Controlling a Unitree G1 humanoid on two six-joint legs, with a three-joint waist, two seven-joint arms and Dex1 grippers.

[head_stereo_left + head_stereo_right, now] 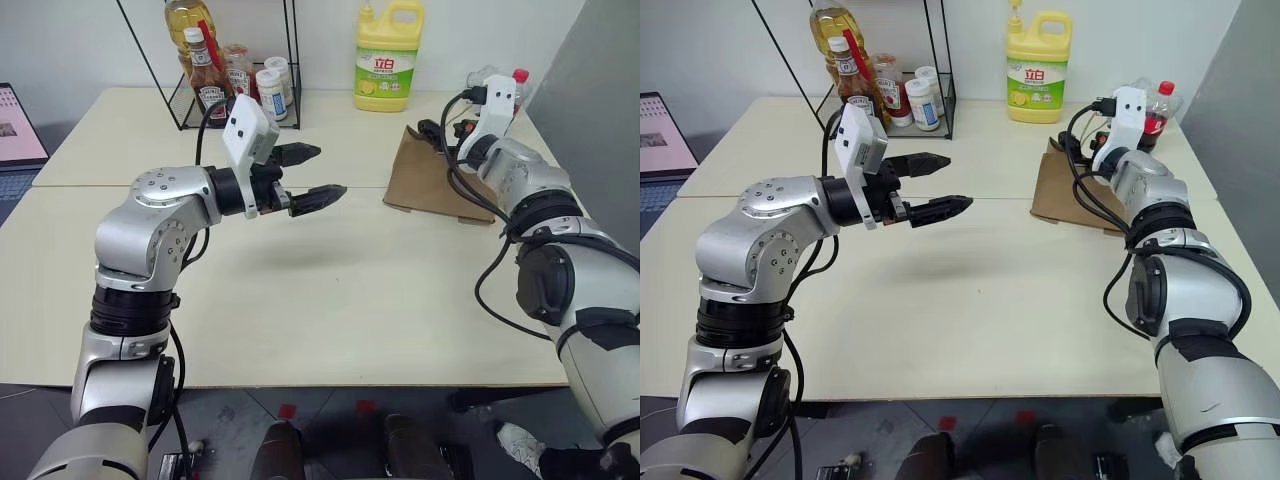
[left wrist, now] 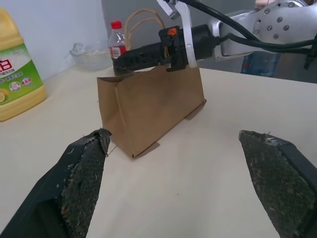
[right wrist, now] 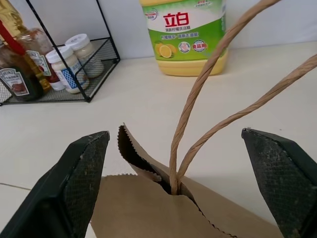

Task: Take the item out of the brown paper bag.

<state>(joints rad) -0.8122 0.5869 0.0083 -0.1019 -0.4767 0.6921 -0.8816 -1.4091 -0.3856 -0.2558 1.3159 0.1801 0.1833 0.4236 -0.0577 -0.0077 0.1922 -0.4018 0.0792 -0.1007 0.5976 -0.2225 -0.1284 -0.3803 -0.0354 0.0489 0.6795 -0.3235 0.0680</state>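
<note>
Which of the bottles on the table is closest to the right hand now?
The red-capped cola bottle, standing just behind the brown paper bag by the right hand. The yellow detergent jug and rack bottles stand farther left.

A yellow detergent jug point(image 1: 389, 58) stands at the back of the pale desk point(image 1: 330, 290). A black wire rack point(image 1: 240, 90) holds sauce bottles point(image 1: 207, 80) and white jars point(image 1: 273, 90). A red-capped cola bottle point(image 1: 1156, 110) stands far right.

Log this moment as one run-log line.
stage: reaching | right gripper: open, above mouth of brown kraft paper bag | left gripper: open, above table | item: unseen
</note>
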